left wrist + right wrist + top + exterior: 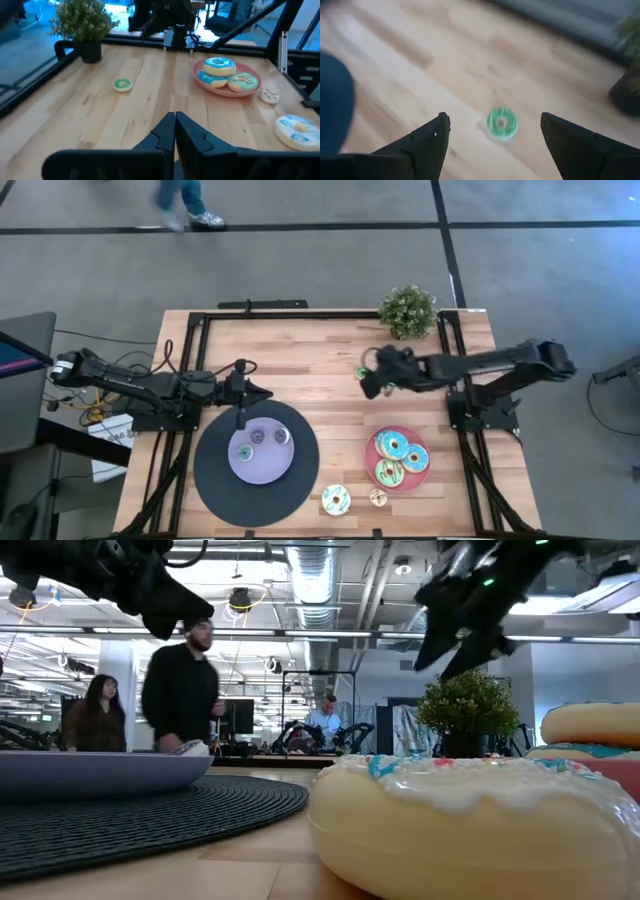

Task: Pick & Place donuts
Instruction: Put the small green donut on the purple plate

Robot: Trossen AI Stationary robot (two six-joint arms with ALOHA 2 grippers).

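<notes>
Fingers of right gripper [492, 131] wide apart over small green donut [501, 122]; left gripper [175, 131] fingers together, bare wood around.

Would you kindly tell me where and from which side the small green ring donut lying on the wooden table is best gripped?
Probably across its outer rim, coming straight down. The small green ring donut lies flat and alone on the bare wooden table, so only its rim offers opposing faces. The open right gripper is above it, fingers either side.
</notes>
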